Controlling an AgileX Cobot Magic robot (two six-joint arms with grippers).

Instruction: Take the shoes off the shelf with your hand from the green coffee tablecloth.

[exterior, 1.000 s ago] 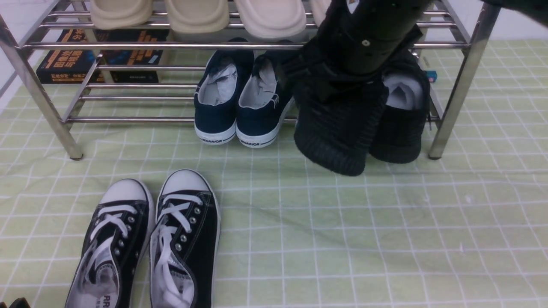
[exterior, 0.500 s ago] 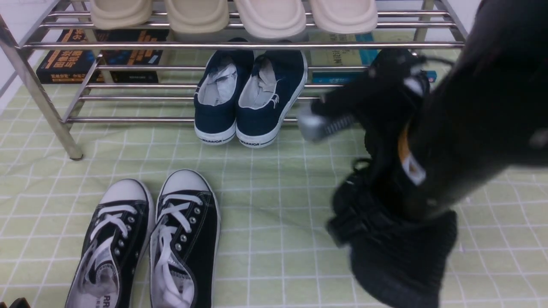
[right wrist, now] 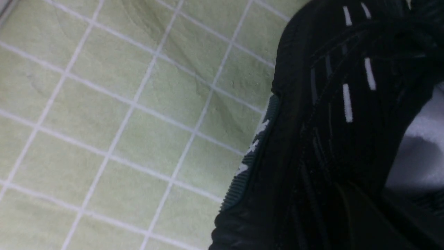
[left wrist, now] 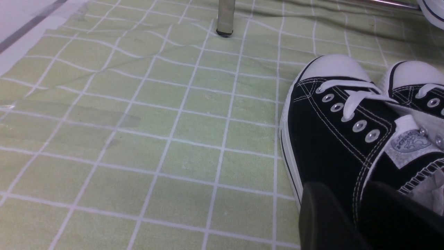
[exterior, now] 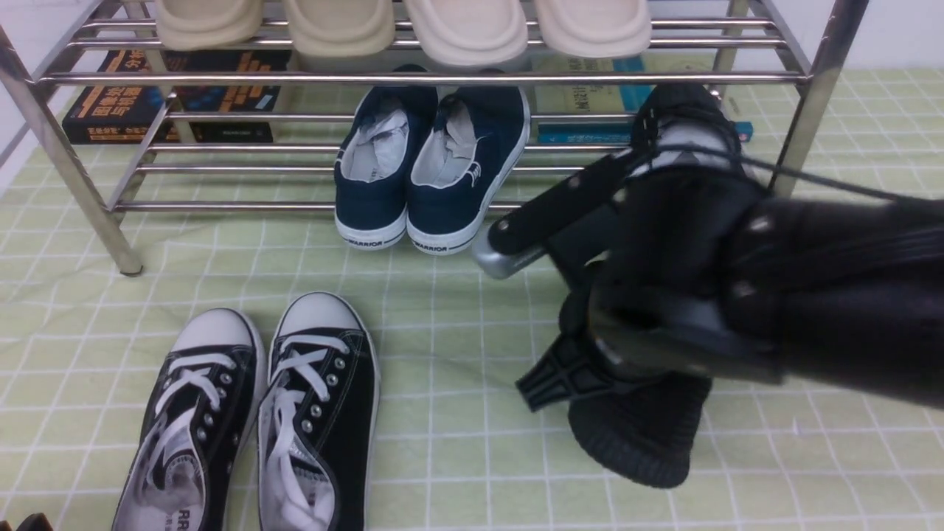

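One black knit shoe (exterior: 641, 442) (right wrist: 312, 121) hangs heel-down, at or just above the green checked tablecloth (exterior: 457, 332), in front of the steel shelf (exterior: 413, 77). My right gripper (exterior: 627, 369) (right wrist: 347, 222) is shut on its collar, beside the white stuffing. The other black knit shoe (exterior: 675, 110) still sits on the shelf's lower tier, partly hidden behind my right arm. My left gripper (left wrist: 353, 222) is low at the front left. Its fingers (left wrist: 322, 215) straddle the side wall of a black canvas sneaker (left wrist: 347, 132); whether they press on it does not show.
A navy WARRIOR pair (exterior: 428, 177) stands on the lower tier and beige slippers (exterior: 339, 26) on the upper. Books (exterior: 169, 96) lie behind the shelf. The black canvas pair (exterior: 258, 413) rests on the cloth at front left. A shelf leg (left wrist: 225, 17) stands ahead of the left gripper.
My right arm has pulled one black knit shoe off the lower tier and brought it forward and down over the cloth. Its partner stayed on the shelf. The canvas pair has not moved.
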